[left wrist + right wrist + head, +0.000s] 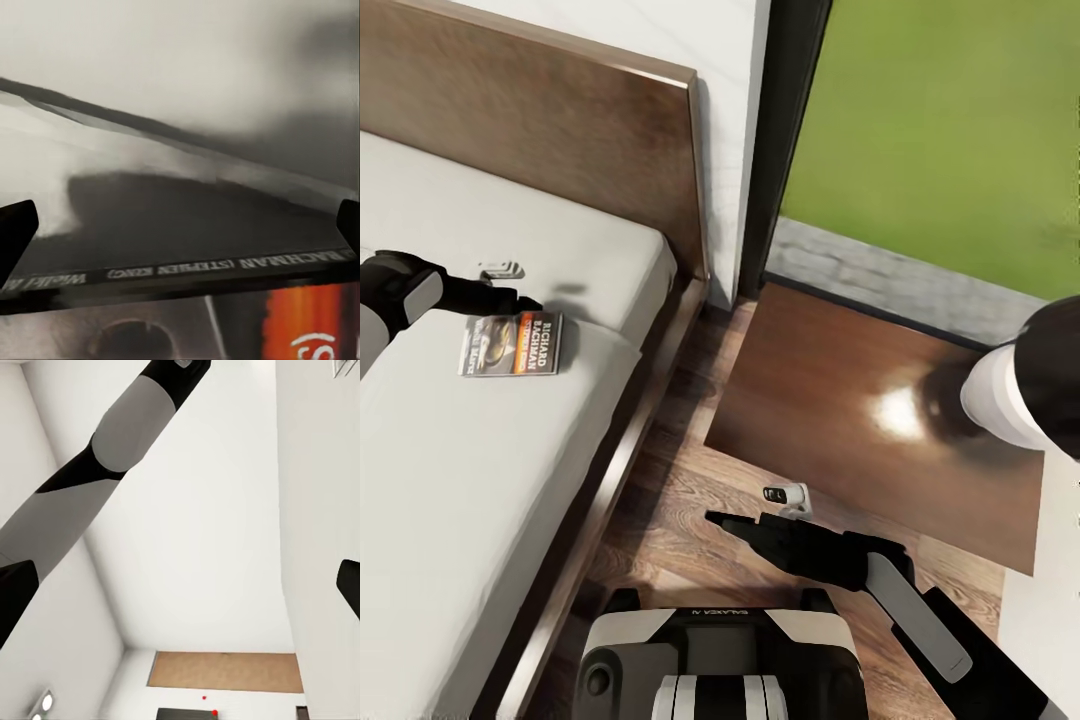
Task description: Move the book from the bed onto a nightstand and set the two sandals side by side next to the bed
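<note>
The book (511,345) lies flat on the bed's grey mattress (470,520), near the dark headboard (560,110). My left gripper (528,302) reaches in from the left and hovers just beyond the book's far edge. Seen from the left wrist, the book's spine (187,268) runs across close up, with the fingers (15,225) spread wide at both sides; the left gripper (180,225) is open and empty. My right gripper (712,517) hangs over the floor between bed and nightstand (830,400), open (180,585) and empty. The sandals are out of view.
The nightstand's glossy top stands right of the bed, under a dark-framed window (790,130) showing lawn. A rounded black-and-white object (1020,385) looms over its right side. A narrow strip of wood floor (680,480) separates bed frame and nightstand.
</note>
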